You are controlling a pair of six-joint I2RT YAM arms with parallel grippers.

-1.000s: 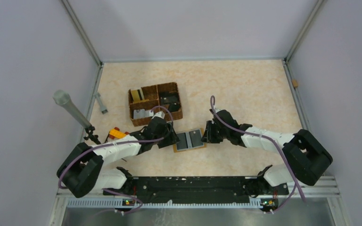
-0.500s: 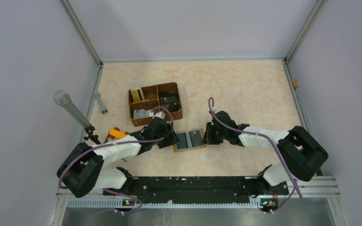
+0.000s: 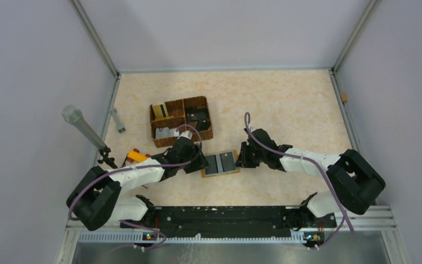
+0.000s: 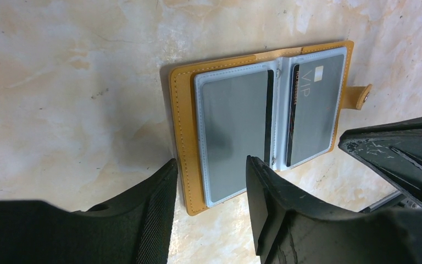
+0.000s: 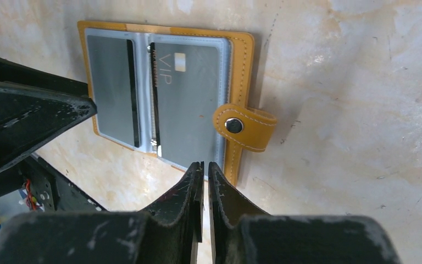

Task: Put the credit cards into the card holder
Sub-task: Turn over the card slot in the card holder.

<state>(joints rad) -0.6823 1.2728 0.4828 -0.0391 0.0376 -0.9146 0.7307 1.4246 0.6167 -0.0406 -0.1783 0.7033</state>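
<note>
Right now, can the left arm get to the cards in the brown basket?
Probably yes. The left gripper stands open at the card holder's edge, and the basket with its cards sits just beyond it, open-topped, nothing between.

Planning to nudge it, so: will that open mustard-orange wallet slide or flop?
The open mustard-orange stitched wallet lies flat and thin, so it probably slides on the smooth marbled tabletop rather than tipping. Its centre fold suggests it would likely fold shut or sag if lifted by one edge.

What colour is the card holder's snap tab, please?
Mustard orange tab with pale stitching; the right wrist view shows it best.
</note>
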